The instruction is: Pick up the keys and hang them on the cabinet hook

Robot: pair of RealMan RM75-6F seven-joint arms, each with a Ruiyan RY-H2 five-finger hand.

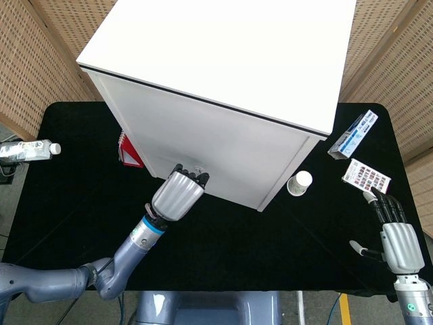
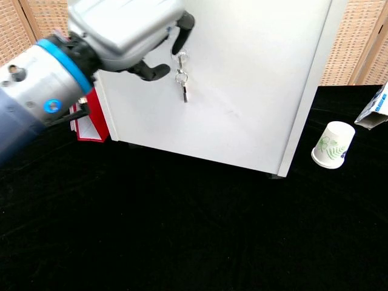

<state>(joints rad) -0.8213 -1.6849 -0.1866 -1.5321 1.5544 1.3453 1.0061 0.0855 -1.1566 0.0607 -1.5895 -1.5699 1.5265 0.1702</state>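
A small bunch of silver keys (image 2: 182,82) hangs straight down on the white cabinet's (image 2: 254,91) front face, its ring on a small hook (image 2: 180,57). My left hand (image 2: 121,30) is just left of the keys, fingers spread, with one fingertip (image 2: 183,27) right above the ring and nothing held. In the head view the left hand (image 1: 178,193) sits a little back from the cabinet front, and the hook (image 1: 198,166) shows past its fingertips. My right hand (image 1: 397,235) is held open above the black table at the far right, fingers stretched out.
A paper cup (image 2: 332,144) stands upside down by the cabinet's right corner. A red spiral-bound pad (image 2: 91,124) stands at its left corner. A blue-white carton (image 1: 353,133) and a printed card (image 1: 366,175) lie at the right, and a plastic bottle (image 1: 27,149) at the far left edge.
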